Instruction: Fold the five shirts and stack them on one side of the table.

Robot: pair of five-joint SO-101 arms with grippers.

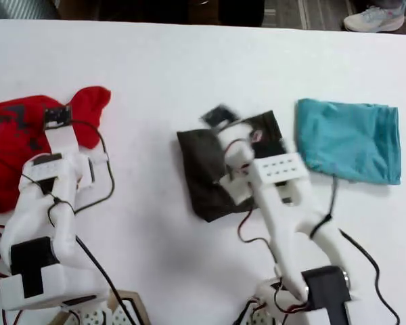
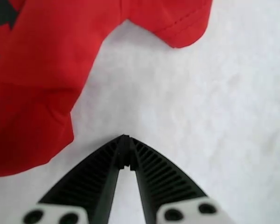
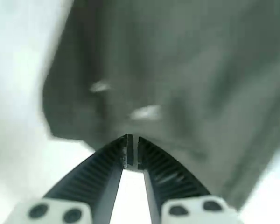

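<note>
Three shirts lie on the white tabletop (image 1: 189, 61). One red shirt (image 1: 17, 145) sits at the far left. It is bunched up and not folded, with some black print on it, and one sleeve sticks out to the right. One dark shirt (image 1: 199, 179) lies in the middle, folded into a rough square. One blue-green shirt (image 1: 348, 139) lies just beside it on the right, folded flat into a neat block.

Both arms are white. The left arm (image 1: 37, 223) stands at the near left and points away to the far side. The left pincer (image 2: 125, 142) is closed, its two black tips pressed together with nothing between them. It is right at the edge of the red shirt, by the sleeve. I cannot tell if it touches the tabletop.

The right arm (image 1: 291, 217) stands at the near right and leans to the left, over the dark shirt. The right pincer (image 3: 131, 142) is closed too, with just a thin line of light between the tips and no cloth seen in them. It is over the near part of the dark shirt.

Black and red wires (image 1: 111, 179) run along both arms and loop on the tabletop. Past the far edge is a strip of dark floor.
</note>
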